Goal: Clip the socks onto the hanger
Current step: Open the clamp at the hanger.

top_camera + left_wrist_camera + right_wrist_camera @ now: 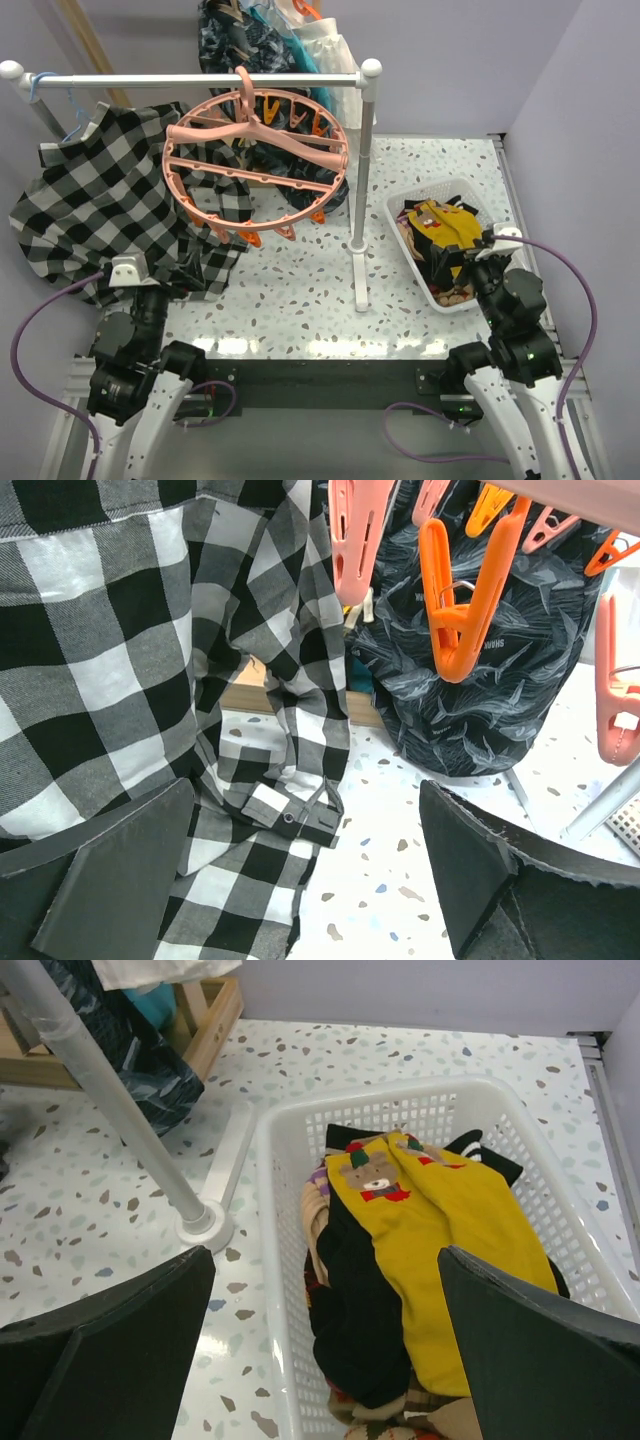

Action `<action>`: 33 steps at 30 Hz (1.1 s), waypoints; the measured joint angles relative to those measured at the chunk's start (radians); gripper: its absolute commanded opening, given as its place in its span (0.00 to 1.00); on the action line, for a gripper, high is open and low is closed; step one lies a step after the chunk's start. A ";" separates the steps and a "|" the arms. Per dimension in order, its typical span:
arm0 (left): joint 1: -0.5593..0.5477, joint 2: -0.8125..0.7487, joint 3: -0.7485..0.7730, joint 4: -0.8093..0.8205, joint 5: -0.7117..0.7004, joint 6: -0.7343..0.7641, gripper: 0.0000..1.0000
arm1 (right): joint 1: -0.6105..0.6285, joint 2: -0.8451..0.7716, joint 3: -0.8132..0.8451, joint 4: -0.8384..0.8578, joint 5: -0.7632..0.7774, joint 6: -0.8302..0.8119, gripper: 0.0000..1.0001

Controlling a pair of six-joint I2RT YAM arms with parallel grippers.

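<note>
1. Socks (440, 1250) lie heaped in a white slatted basket (400, 1090) on the right side of the speckled surface (300, 290). A mustard-yellow one with a bear picture is on top, a black one lies beside it, and others are only partly visible underneath.
2. No sock is on the hanger (262, 120), and none is in either claw.
3. The right claw (325, 1350) is at the basket's near end, its fingers spread wide. Its wrist view shows the pile between them with nothing pinched.
4. The salmon-pink round hanger hangs by its hook from the white rail (200, 78), left of the basket and tilted. Pink and orange clips dangle from its ring and crossbars.
5. The rail's upright post (360, 200) stands on the surface between the hanger and the basket.
6. A dark patterned garment (290, 180) hangs just behind and below the hanger.
7. One orange clip (465, 600) and a pink clip (355, 540) show up close in the left wrist view, in front of that dark fabric.
8. The left claw (310, 880) is spread fully and holds nothing. It points at the black-and-white checkered shirt (110, 650).
9. The shirt hangs from the rail's left end, draping down onto the surface.
</note>
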 measured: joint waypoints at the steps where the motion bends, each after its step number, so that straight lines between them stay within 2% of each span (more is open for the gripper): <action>1: 0.000 0.004 0.000 0.001 0.000 0.000 1.00 | 0.000 0.014 0.007 0.000 -0.010 0.000 0.99; 5: 0.000 0.029 0.000 0.010 0.000 -0.001 1.00 | 0.000 0.074 0.028 0.002 -0.061 0.000 0.99; 15: 0.000 0.114 0.024 0.011 0.054 -0.002 1.00 | 0.000 0.280 0.065 0.054 -0.353 0.055 0.98; 22: 0.000 0.192 0.103 0.011 0.178 -0.035 1.00 | 0.013 0.419 0.069 0.239 -0.603 0.181 0.96; 28: 0.000 0.281 0.142 -0.005 0.331 -0.078 1.00 | 0.145 0.539 0.098 0.405 -0.661 0.235 0.88; 33: 0.000 0.327 0.148 -0.032 0.448 -0.102 1.00 | 0.286 0.633 0.142 0.551 -0.676 0.254 0.86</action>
